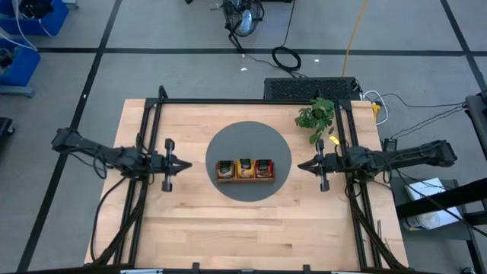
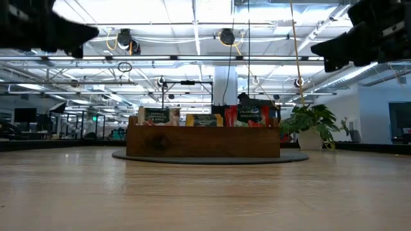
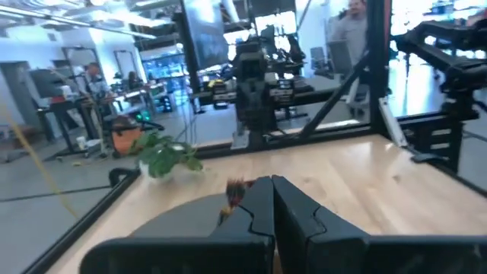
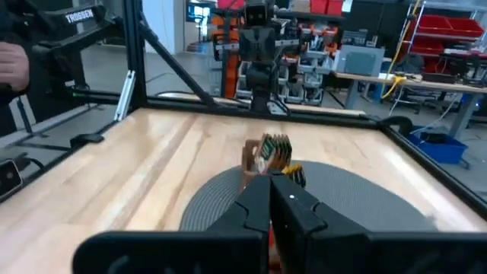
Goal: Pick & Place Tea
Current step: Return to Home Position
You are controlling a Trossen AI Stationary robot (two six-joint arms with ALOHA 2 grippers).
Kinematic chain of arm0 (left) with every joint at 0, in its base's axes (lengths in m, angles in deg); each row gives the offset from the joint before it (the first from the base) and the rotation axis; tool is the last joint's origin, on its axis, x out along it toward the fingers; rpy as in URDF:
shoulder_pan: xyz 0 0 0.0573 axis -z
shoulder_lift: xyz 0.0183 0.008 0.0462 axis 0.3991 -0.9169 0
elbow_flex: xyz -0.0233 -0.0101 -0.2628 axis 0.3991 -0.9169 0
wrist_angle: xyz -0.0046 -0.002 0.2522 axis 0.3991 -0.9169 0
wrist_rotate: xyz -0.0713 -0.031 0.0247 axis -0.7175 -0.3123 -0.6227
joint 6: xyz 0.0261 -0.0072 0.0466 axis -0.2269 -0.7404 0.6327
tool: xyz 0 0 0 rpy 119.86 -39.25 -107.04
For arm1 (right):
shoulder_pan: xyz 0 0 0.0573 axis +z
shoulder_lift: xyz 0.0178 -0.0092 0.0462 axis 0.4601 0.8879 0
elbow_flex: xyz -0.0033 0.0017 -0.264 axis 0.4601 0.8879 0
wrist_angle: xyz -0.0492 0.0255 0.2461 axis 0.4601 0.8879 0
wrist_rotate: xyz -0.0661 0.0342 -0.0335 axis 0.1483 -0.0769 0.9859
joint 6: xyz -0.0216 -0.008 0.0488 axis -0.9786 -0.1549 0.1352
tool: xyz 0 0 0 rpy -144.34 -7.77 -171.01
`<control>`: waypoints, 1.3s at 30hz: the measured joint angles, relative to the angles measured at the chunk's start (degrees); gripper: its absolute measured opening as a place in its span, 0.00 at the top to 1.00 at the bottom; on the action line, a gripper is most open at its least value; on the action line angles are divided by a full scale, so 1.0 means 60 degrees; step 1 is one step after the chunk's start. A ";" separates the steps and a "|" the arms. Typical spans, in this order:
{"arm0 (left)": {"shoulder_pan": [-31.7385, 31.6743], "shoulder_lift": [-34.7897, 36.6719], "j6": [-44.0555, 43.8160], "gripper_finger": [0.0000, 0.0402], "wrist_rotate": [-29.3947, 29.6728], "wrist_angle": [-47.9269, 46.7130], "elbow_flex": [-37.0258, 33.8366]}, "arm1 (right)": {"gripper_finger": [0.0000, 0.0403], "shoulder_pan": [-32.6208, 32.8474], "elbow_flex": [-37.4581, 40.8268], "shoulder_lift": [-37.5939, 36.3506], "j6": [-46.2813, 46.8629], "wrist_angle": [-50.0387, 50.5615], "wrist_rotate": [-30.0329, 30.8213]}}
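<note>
Seen from above, with twelve o'clock toward the table edge where the plant stands, I hold both arms stretched inward over the wooden table (image 1: 228, 236), tips facing each other.

My left pincer (image 1: 185, 163) hangs over the table's nine o'clock side. Its two fingers are pressed together and grip nothing. My right pincer (image 1: 302, 164) mirrors it on the three o'clock side, also closed tight and empty.

The tea (image 1: 245, 168) sits between them at the table's centre, at three o'clock from my left pincer and nine o'clock from my right. Each pincer is near it but apart from it. The sachets stand on edge in a brown wooden tray (image 1: 245, 180) with three compartments. The nine o'clock compartment holds brown-beige ones, the middle one orange-yellow ones and the three o'clock one red ones. From table height their tops show above the tray wall.

The tray rests on a round dark grey mat (image 1: 247, 137). Only bare wood and the mat's rim lie between each pincer tip and the tray.

A small potted plant (image 1: 316, 117) stands at about two o'clock from the tray, just off the mat and close beside my right arm. Black frame rails run along both sides of the table.
</note>
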 joint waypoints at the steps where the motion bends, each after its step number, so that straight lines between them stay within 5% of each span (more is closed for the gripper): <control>1: -0.0105 0.0168 0.0000 0.99 -0.0013 0.0224 -0.0284 | 1.00 0.0000 0.0173 -0.0057 -0.0018 -0.0192 0.0019; 7: -0.0402 0.0904 -0.0375 1.00 -0.0253 0.0104 -0.1022 | 1.00 -0.0034 0.1265 -0.0951 0.0049 -0.1655 0.0352; 17: -0.0383 0.1244 -0.0301 1.00 -0.0001 -0.1295 -0.1022 | 1.00 -0.0202 0.1532 -0.2288 0.0253 0.0143 0.0553; 28: -0.0488 0.1216 -0.0507 0.99 0.0003 -0.1639 -0.1022 | 1.00 -0.0200 0.1553 -0.2332 0.0472 0.0347 0.0542; 39: -0.0488 0.1208 -0.0764 0.99 0.1394 -0.1761 -0.1022 | 1.00 -0.0157 0.1567 -0.2311 0.0515 0.0158 0.0527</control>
